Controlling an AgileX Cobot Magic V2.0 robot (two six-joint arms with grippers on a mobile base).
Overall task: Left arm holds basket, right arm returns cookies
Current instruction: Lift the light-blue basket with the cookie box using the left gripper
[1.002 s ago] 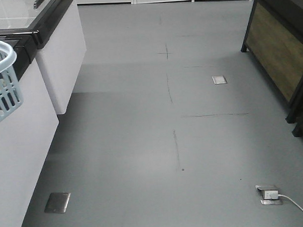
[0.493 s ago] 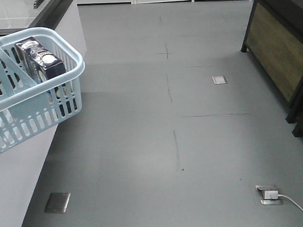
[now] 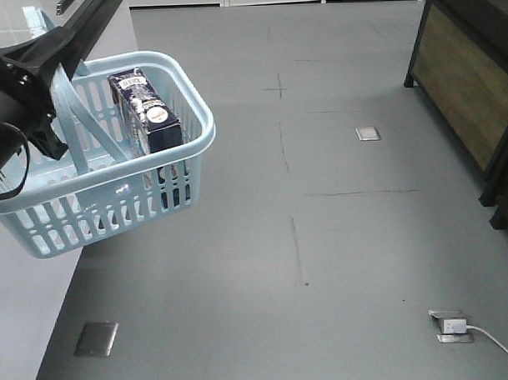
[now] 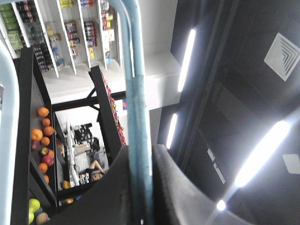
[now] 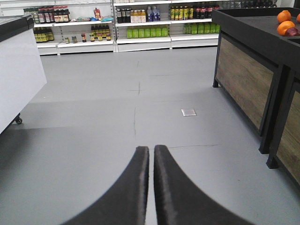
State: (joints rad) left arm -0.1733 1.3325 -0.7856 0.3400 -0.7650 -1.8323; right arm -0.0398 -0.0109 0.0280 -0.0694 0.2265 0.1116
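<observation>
The cookies carton (image 3: 147,110) is standing on end inside the basket (image 3: 113,216), close to one side wall. The basket is hanging tilted above the grey floor (image 3: 322,238), with the left gripper (image 4: 140,153) pinching its handle (image 4: 138,93). The right gripper (image 5: 151,152) is hovering over the floor, its fingers pressed almost together.

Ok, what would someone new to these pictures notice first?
The pale blue basket hangs tilted at the upper left of the front view, its handle clamped in the left claw. A navy cookie carton stands on end inside it. The right claw is shut and empty, pointing over the grey floor.
</observation>
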